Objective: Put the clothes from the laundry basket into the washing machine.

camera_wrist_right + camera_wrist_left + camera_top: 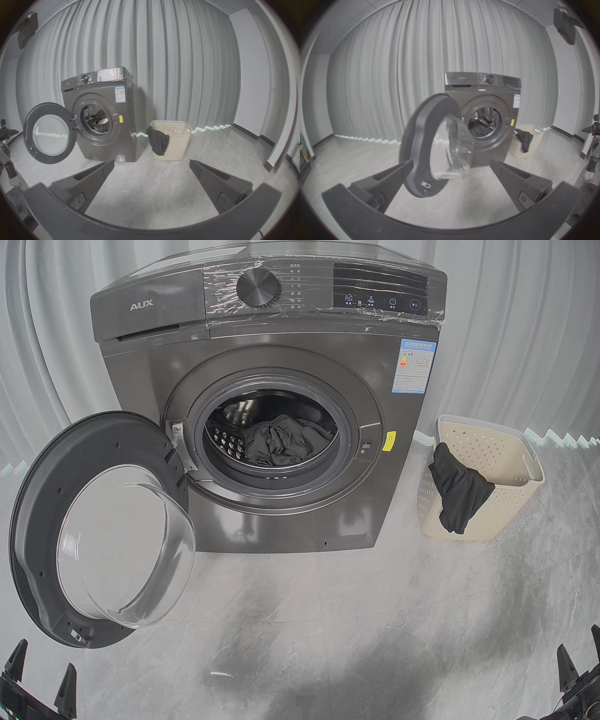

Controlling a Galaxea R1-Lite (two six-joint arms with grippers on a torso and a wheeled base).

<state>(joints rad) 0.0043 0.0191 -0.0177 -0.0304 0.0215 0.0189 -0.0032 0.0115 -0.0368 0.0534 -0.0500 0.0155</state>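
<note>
Garment, dark cloth point(459, 487), hangs over the cream perforated plastic laundry basket point(500, 452) rim; I see dark clothes point(281, 440) inside the grey open-doored washing machine point(269, 352). Left gripper point(450, 162) and right gripper point(151, 162) gape wide, empty.

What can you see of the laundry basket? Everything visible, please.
The laundry basket is cream, plastic-looking and rectangular with rounded corners, its walls pierced with small holes. It stands upright on the grey floor, to the robot's right of the washing machine and close beside it; whether they touch cannot be told. A dark garment is draped over the rim on the machine's side, hanging down the outer wall.
</note>
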